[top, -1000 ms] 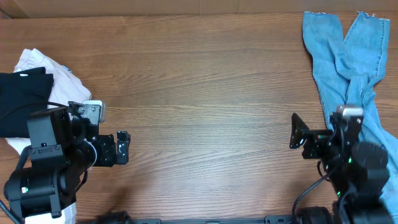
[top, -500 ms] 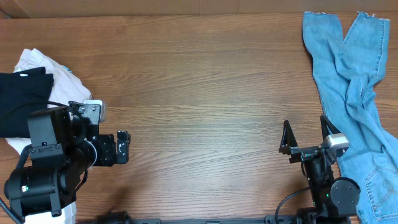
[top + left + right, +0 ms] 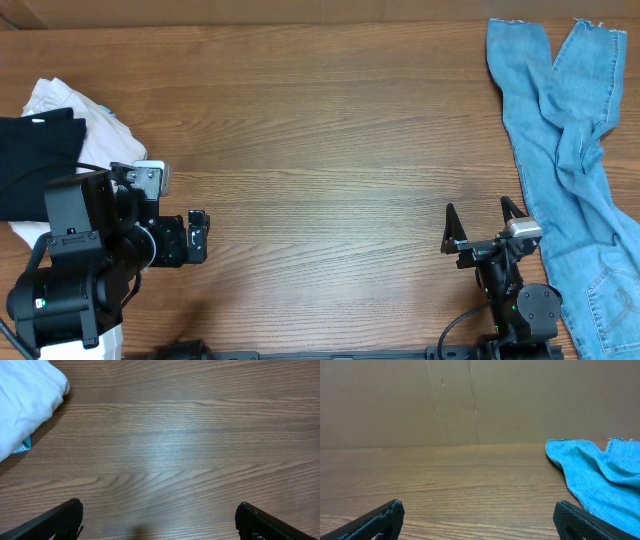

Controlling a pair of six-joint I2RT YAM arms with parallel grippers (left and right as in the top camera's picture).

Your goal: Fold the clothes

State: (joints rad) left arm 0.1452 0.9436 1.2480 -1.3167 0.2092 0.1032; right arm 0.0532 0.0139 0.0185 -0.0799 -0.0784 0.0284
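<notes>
Jeans [image 3: 560, 140] lying crumpled, untouched on the tabletop [image 3: 330, 150].
Right hand [image 3: 478, 222] spread wide, gripping nothing, just left of the jeans; left hand [image 3: 197, 237] equally spread, empty, well left of them.

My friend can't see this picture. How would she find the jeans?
On the wooden table, look at the right side. The jeans lie there, legs pointing to the far edge. Only they are blue denim; the black garment and white cloth sit left.
</notes>
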